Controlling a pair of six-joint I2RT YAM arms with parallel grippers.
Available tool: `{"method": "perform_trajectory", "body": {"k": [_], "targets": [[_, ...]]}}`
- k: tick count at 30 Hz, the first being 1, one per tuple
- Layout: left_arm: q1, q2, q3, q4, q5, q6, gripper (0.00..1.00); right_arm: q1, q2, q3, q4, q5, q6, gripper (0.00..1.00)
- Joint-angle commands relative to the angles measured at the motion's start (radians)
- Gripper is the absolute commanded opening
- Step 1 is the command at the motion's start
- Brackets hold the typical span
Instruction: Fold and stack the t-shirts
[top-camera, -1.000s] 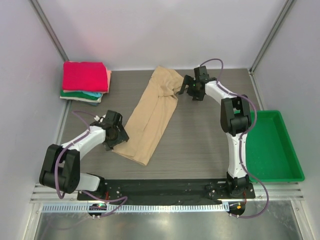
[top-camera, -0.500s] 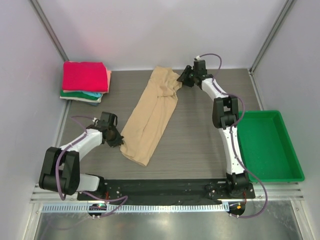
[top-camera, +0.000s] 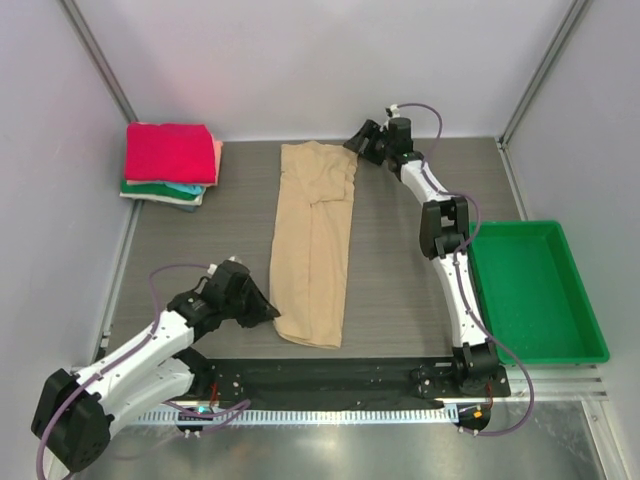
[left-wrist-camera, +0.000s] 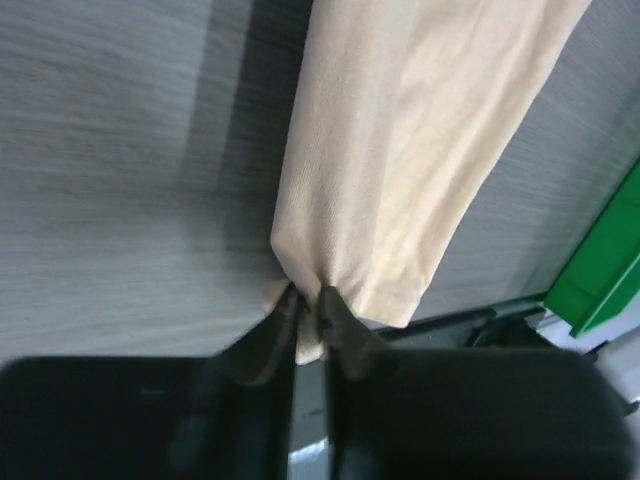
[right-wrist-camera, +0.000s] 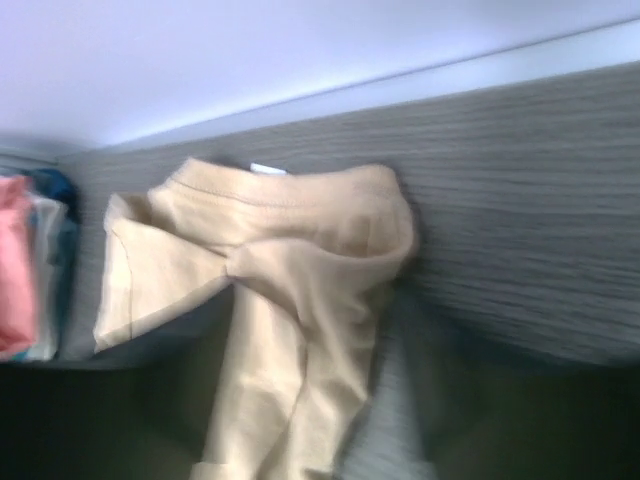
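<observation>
The tan t-shirt (top-camera: 313, 240) lies as a long narrow strip down the middle of the table, collar end at the back. My left gripper (top-camera: 268, 313) is at its near left corner. In the left wrist view the jaws (left-wrist-camera: 308, 296) pinch that corner of the tan cloth (left-wrist-camera: 400, 150). My right gripper (top-camera: 357, 140) hovers at the shirt's far right corner. In the blurred right wrist view its fingers stand wide apart on either side of the collar end (right-wrist-camera: 290, 260), holding nothing. A stack of folded t-shirts (top-camera: 170, 160), pink-red on top, sits at the back left.
A green plastic tray (top-camera: 540, 290) stands at the right edge of the table, and its corner shows in the left wrist view (left-wrist-camera: 600, 270). White walls close in the back and both sides. The folded stack's edge shows at the left of the right wrist view (right-wrist-camera: 20, 270).
The tan shirt has swung from a diagonal to lie nearly straight. My left gripper closed on its near corner and pulled it toward the near edge. My right gripper moved back and left.
</observation>
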Motion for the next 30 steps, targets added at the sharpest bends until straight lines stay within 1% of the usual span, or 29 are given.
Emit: {"method": "perform_trajectory", "body": {"k": [1,2,3,4,5,6,7,8,10,11,13,14,15,16,17,18,19,20,21,22,23,24,25,26,27,28,30], "targets": [[-0.040,-0.036,-0.014,-0.029,0.018,-0.099,0.20,0.006,-0.021,0.043,0.030,-0.014,-0.052,0.87],[-0.042,-0.039,-0.012,-0.032,0.018,-0.090,0.30,0.007,-0.037,0.037,0.027,-0.009,-0.060,0.97],[-0.042,-0.037,0.000,-0.037,0.021,-0.083,0.49,0.010,-0.057,0.034,0.020,0.000,-0.066,1.00],[-0.051,-0.034,0.015,-0.046,0.017,-0.071,0.56,0.010,-0.080,0.026,-0.002,0.014,-0.081,1.00],[-0.057,-0.036,0.035,-0.081,0.002,-0.057,0.61,0.009,-0.144,-0.004,-0.017,0.021,-0.089,1.00],[-0.066,-0.034,0.058,-0.113,-0.030,-0.024,0.65,0.010,-0.185,-0.035,-0.039,0.035,-0.098,1.00],[-0.077,-0.036,0.110,-0.151,-0.064,-0.007,0.69,0.010,-0.233,-0.078,-0.086,0.082,-0.107,1.00],[-0.077,-0.036,0.129,-0.215,-0.142,0.008,0.71,0.010,-0.365,-0.213,-0.103,0.108,-0.116,1.00],[-0.077,-0.033,0.157,-0.245,-0.190,0.039,0.73,0.010,-0.516,-0.396,-0.128,0.185,-0.112,1.00],[-0.077,-0.030,0.154,-0.238,-0.211,0.050,0.73,0.010,-0.654,-0.596,-0.129,0.193,-0.091,1.00],[-0.077,-0.010,0.149,-0.216,-0.215,0.073,0.73,0.024,-0.793,-0.783,-0.140,0.198,-0.080,1.00],[-0.077,0.002,0.141,-0.195,-0.216,0.084,0.72,0.033,-0.848,-0.951,-0.149,0.202,-0.072,1.00],[-0.077,0.024,0.137,-0.182,-0.216,0.096,0.72,0.046,-0.964,-1.033,-0.158,0.205,-0.074,1.00],[-0.077,0.036,0.134,-0.173,-0.215,0.117,0.72,0.064,-1.014,-1.111,-0.168,0.202,-0.074,1.00],[-0.077,0.045,0.129,-0.155,-0.215,0.127,0.71,0.102,-1.066,-1.241,-0.177,0.195,-0.074,1.00],[-0.077,0.055,0.128,-0.149,-0.213,0.137,0.71,0.130,-1.139,-1.296,-0.189,0.186,-0.080,1.00],[-0.077,0.070,0.125,-0.144,-0.210,0.145,0.70,0.154,-1.179,-1.345,-0.229,0.178,-0.081,1.00],[-0.077,0.073,0.123,-0.132,-0.210,0.157,0.70,0.208,-1.215,-1.435,-0.253,0.184,-0.075,1.00],[-0.076,0.078,0.117,-0.127,-0.207,0.162,0.70,0.233,-1.291,-1.481,-0.273,0.175,-0.048,1.00],[-0.077,0.076,0.115,-0.120,-0.209,0.165,0.70,0.257,-1.330,-1.582,-0.272,0.163,-0.026,0.98],[-0.077,0.076,0.109,-0.115,-0.209,0.170,0.70,0.291,-1.364,-1.627,-0.270,0.158,-0.002,0.97],[-0.077,0.075,0.102,-0.113,-0.209,0.170,0.70,0.344,-1.406,-1.667,-0.270,0.150,0.017,0.93],[-0.077,0.072,0.097,-0.110,-0.209,0.170,0.70,0.377,-1.472,-1.705,-0.264,0.152,0.072,0.86],[-0.077,0.069,0.091,-0.104,-0.207,0.170,0.70,0.406,-1.509,-1.776,-0.258,0.149,0.098,0.83],[-0.077,0.065,0.083,-0.098,-0.203,0.164,0.70,0.464,-1.538,-1.807,-0.234,0.143,0.121,0.80],[-0.077,0.062,0.066,-0.084,-0.195,0.161,0.70,0.489,-1.587,-1.853,-0.226,0.146,0.173,0.78],[-0.077,0.053,0.053,-0.073,-0.189,0.148,0.70,0.561,-1.618,-1.882,-0.211,0.158,0.210,0.74]]}}
